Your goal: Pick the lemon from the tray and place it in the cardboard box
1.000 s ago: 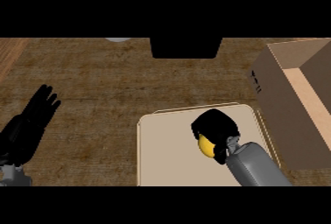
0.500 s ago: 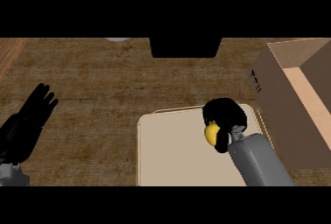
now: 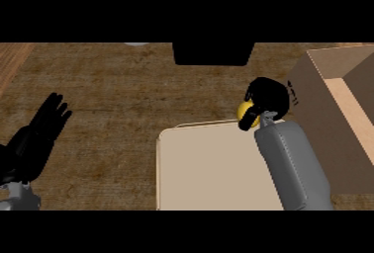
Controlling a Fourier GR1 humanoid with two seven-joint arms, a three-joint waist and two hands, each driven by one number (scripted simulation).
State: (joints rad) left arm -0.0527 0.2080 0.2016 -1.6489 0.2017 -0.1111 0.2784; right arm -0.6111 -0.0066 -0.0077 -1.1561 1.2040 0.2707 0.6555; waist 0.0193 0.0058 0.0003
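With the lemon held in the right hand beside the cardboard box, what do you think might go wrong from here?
The right hand holds the lemon beside the cardboard box, not over its opening; moving sideways without rising, it may hit the box's wall. Part of the lemon shows outside the curled fingers, so it might slip out and land on the tray or the counter.

No legible text, only a dark unreadable marking (image 3: 294, 96) on the cardboard box (image 3: 321, 129)
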